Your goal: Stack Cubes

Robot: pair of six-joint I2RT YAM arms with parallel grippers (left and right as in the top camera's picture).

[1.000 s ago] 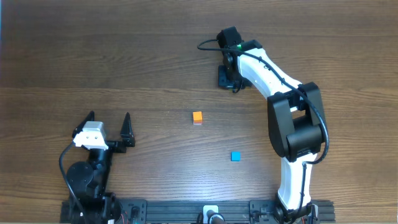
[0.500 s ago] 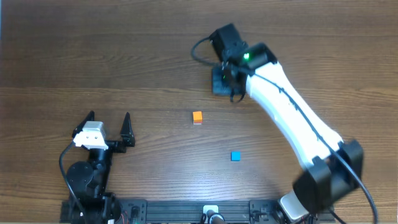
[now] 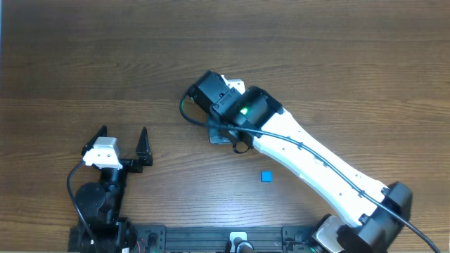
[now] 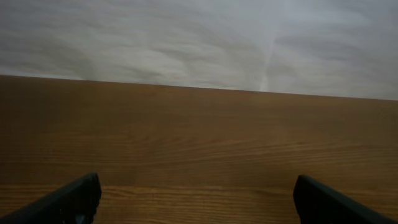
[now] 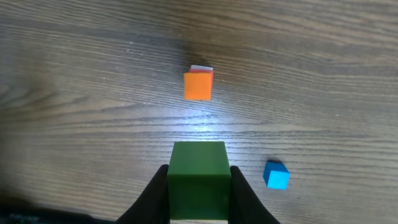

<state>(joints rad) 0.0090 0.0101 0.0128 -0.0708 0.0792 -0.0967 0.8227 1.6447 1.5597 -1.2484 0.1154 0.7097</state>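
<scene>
My right gripper [image 5: 199, 200] is shut on a green cube [image 5: 199, 173] and holds it above the table. In the right wrist view an orange cube [image 5: 198, 86] lies on the wood a little beyond the green one, with a thin red and white edge showing at its far side. A small blue cube [image 5: 276, 175] lies off to one side, also seen in the top view as the blue cube [image 3: 266, 176]. In the top view the right gripper [image 3: 220, 133] hangs over the table's middle. My left gripper [image 3: 124, 132] stands open and empty at the near left.
The brown wooden table [image 3: 84, 56] is bare around the cubes. The right arm [image 3: 309, 165] stretches diagonally from the near right corner across the middle. The left wrist view has its open gripper [image 4: 196, 193], wood, and a white wall [image 4: 199, 37] behind.
The right arm swung from the back of the table down and to the left with the green cube, and now covers the orange cube in the top view. The left arm stayed still.
</scene>
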